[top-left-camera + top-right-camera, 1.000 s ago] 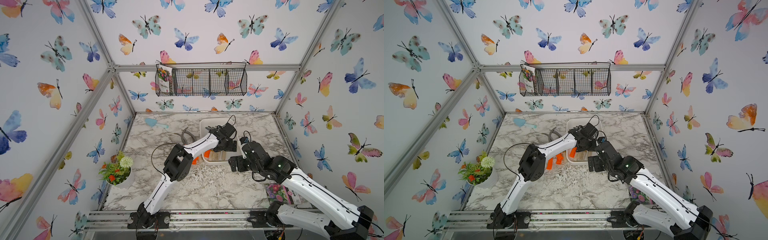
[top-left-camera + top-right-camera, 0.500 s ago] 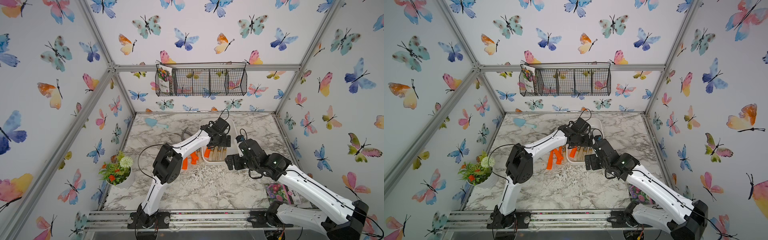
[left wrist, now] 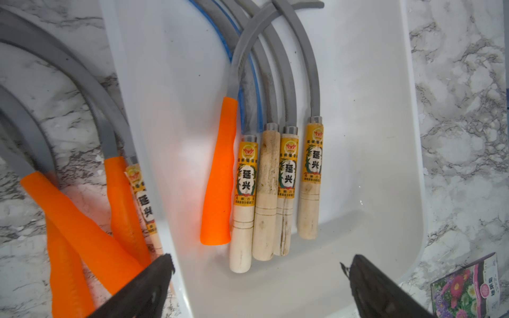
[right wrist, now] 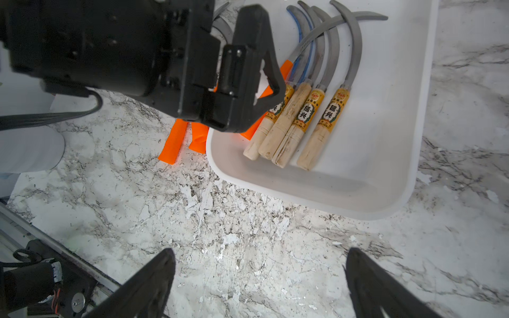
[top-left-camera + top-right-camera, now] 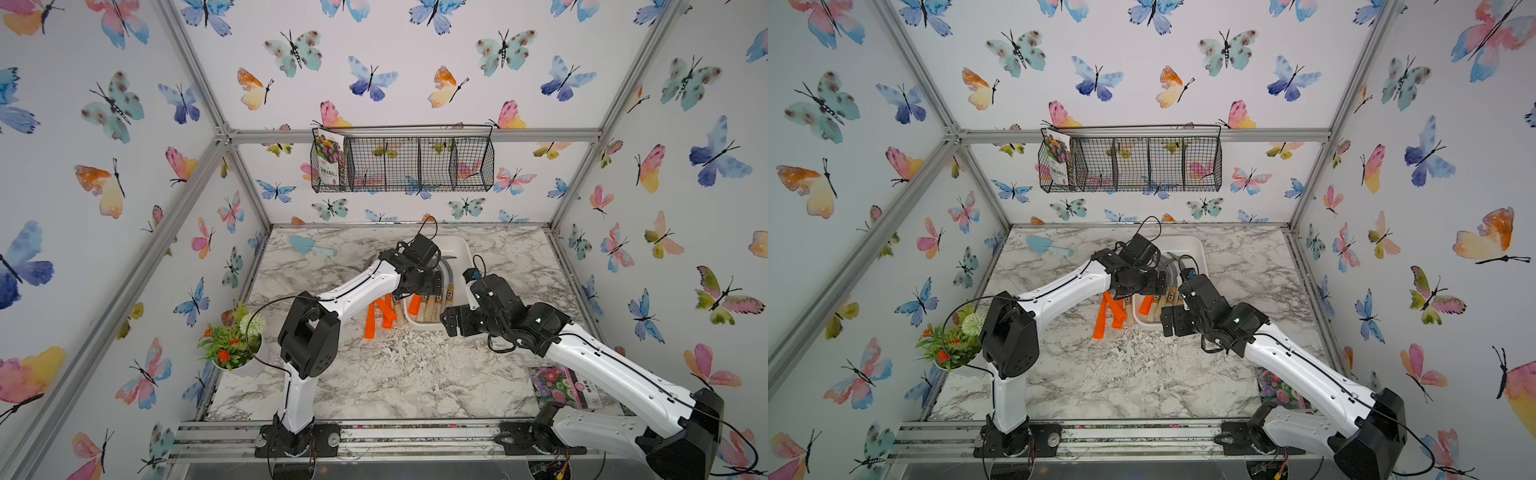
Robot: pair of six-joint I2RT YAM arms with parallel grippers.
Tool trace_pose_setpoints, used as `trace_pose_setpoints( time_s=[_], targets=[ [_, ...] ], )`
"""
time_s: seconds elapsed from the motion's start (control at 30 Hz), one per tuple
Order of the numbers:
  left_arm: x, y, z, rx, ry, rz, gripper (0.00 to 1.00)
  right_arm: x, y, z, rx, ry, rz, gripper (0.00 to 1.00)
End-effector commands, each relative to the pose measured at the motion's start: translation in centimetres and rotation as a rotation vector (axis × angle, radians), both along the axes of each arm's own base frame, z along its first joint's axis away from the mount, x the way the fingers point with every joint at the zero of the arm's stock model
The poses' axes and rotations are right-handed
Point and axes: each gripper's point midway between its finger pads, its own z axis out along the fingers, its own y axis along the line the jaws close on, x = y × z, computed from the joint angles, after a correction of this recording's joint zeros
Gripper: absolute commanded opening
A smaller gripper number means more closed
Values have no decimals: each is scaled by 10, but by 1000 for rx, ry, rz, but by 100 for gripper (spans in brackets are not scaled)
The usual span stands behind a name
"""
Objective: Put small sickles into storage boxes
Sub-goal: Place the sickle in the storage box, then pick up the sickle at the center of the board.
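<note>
Left arm (image 5: 353, 291) rises from the front rail, folds at the elbow and reaches toward 2 o'clock (12 being the back wall in both top views), its wrist over the tray (image 5: 461, 245). Left gripper (image 3: 257, 263) hangs above the tray's near end, jaws spread wide with nothing between them. Right arm (image 5: 602, 365) lies low from the 5 o'clock corner and stretches toward 10. Right gripper (image 4: 259, 252) is likewise wide and empty, over bare table (image 4: 248, 220) just short of the tray's near rim.

The walls (image 5: 83, 166) carry watercolour butterflies between aluminium bars (image 5: 415, 135). A wire basket (image 5: 403, 164) hangs on the back wall. The table is grey-veined marble pattern, scuffed white at its middle. The tray sits just off centre toward 1 o'clock, a packet (image 5: 561, 386) at 4, a pot (image 5: 241, 365) at 9 and a trowel (image 5: 311, 246) at 11.

The tray is smooth white plastic with rounded corners and a raised rim. Five sickles (image 3: 286, 190) lie in it side by side, curved grey blades toward 12 and handles toward 6. One handle is glossy orange and four are pale wood: three of these are yellow-labelled and one is bare and stained. Loose sickles (image 3: 82, 225) lie on the table at the tray's 9 o'clock side, their orange handles crossed and one wooden handle against the tray wall.
</note>
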Motion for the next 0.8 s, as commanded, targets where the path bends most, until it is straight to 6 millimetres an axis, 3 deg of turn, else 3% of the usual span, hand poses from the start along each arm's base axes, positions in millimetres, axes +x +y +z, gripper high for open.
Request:
trace_pose_setpoints(
  time_s=[0.0,0.47,0.77],
  targets=[
    [-5,21,11,18,-13,26,96,5,13,12,51,-15,11,98],
    [-24,66,3,17,46,124,81,0,38,3,84,3,41,98],
    [-33,93,-7,7,118,217,64,-12,66,-7,83,6,80,98]
  ],
)
